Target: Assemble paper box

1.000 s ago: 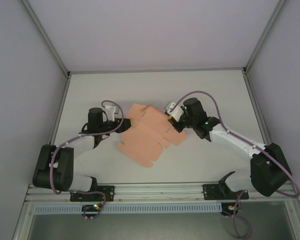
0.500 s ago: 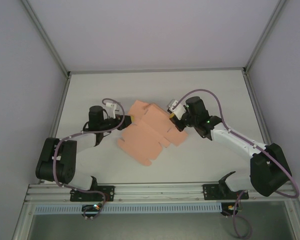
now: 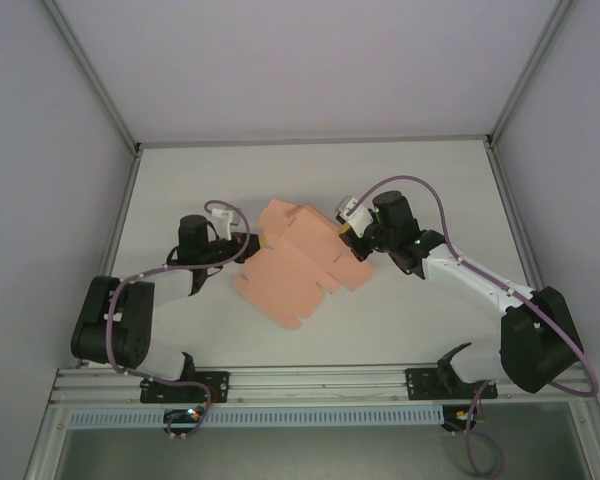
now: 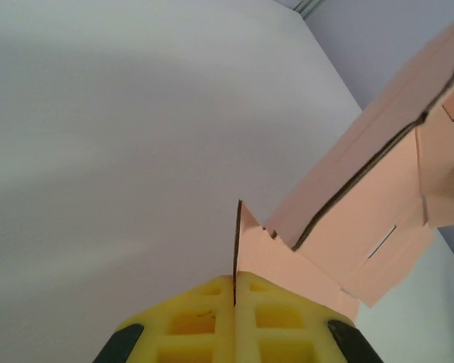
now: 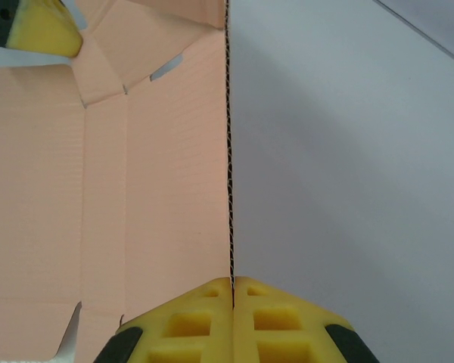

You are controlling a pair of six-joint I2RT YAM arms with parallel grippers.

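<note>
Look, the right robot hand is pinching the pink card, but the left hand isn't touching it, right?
Not quite. The left gripper is pinching the paper box too: the left wrist view shows its yellow pads shut on a card edge. The right gripper does pinch it.

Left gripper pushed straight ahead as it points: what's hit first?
The paper box: the left gripper is shut on its edge, so going on would probably just push into the card.

left arm [image 3: 165, 285] folded inward, left gripper [image 3: 252, 243] jaws clamped on paper box [image 3: 298, 265] edge; right arm [image 3: 470, 280] extended inward, right gripper [image 3: 348, 235] clamped likewise.
</note>
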